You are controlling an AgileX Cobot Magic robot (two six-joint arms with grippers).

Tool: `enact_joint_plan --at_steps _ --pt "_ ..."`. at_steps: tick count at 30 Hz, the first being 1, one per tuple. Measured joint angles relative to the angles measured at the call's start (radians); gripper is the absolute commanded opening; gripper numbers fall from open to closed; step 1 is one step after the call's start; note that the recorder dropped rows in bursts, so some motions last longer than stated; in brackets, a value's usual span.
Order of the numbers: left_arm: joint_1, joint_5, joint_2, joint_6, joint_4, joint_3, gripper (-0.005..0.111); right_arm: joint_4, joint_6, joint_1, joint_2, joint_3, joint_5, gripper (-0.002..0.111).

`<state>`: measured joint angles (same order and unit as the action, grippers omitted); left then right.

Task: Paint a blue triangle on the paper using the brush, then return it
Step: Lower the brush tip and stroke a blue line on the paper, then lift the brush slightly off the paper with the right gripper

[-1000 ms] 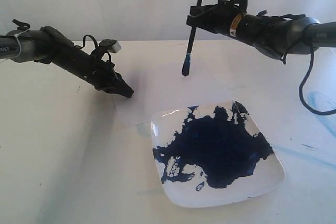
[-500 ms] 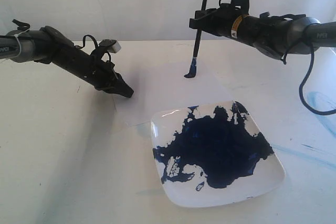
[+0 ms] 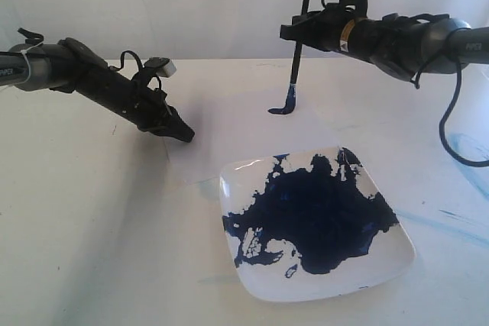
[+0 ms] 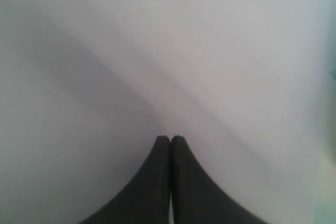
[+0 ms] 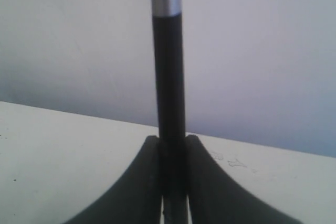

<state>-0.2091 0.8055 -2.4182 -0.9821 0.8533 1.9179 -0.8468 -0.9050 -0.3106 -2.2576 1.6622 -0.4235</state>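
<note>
In the exterior view my right gripper (image 3: 296, 32) is shut on the black handle of the brush (image 3: 299, 55), which stands nearly upright. The blue bristle tip (image 3: 289, 101) bends onto the pale paper (image 3: 229, 124), with a short dark-blue mark (image 3: 276, 111) beside it. No blue triangle shows on the sheet. In the right wrist view, the handle (image 5: 168, 77) with its silver band runs between the shut fingers of my right gripper (image 5: 171, 139). My left gripper (image 3: 187, 136) is shut and empty, its tip low at the paper's left edge. The left wrist view shows it (image 4: 170, 138) over plain white.
A white square plate (image 3: 399, 256) in front of the paper holds a large dark-blue paint pool (image 3: 321, 215). Pale blue smears (image 3: 466, 149) mark the table at the right. A white wall stands behind the table.
The right gripper has lowered the brush and shifted it slightly right. The bristles went from hanging above the paper to pressing on it, leaving a short blue mark. The left arm has not moved.
</note>
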Motion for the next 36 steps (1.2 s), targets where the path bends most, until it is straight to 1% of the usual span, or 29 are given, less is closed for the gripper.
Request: enact_joint_plan --at_steps 9,20,28,30,36 --pt "0.0 0.002 0.0 0.001 0.0 0.0 0.0 0.004 0.0 0.0 0.01 0.0 0.056 0.0" --pt "0.0 0.002 0.0 0.003 0.0 0.0 0.0 0.004 0.0 0.0 0.036 0.0 0.17 0.0" --pt "0.0 0.002 0.0 0.003 0.0 0.0 0.0 0.004 0.0 0.0 0.067 0.0 0.188 0.0" --pt "0.0 0.002 0.0 0.005 0.0 0.0 0.0 0.004 -0.002 0.0 0.084 -0.003 0.158 0.0" --pt "0.0 0.002 0.0 0.005 -0.001 0.0 0.0 0.002 -0.035 0.0 0.106 -0.021 -0.061 0.0"
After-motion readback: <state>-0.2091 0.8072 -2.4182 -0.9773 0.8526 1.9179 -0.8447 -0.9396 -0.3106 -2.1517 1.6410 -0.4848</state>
